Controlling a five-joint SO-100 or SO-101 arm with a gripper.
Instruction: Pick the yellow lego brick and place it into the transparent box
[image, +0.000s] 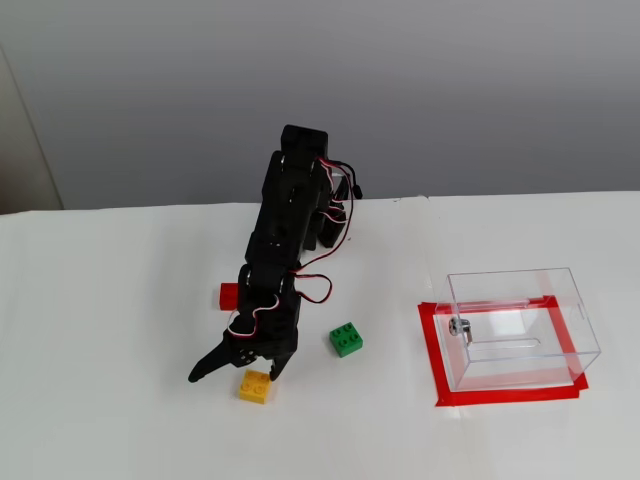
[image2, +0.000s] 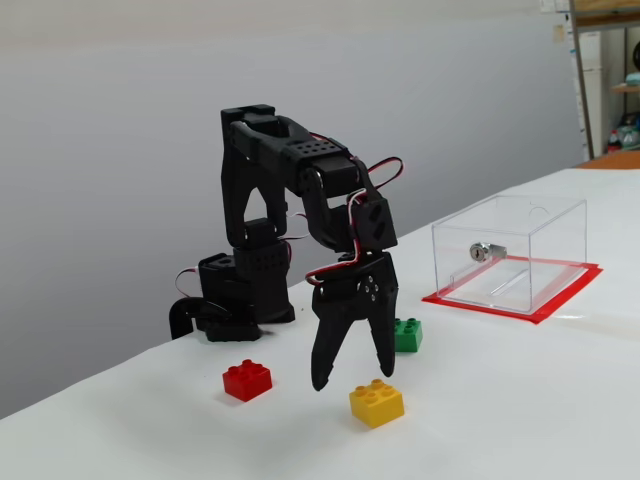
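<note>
Item, nearest: the yellow lego brick, studs up on the table, square, so no long axis is discerned; edges sit slightly askew. Above it: the gripper, jaws spread, nothing held, centred slightly off the brick. A nudge is risked if one fingertip lands on the studs. Farthest: the transparent box, well apart.
</note>
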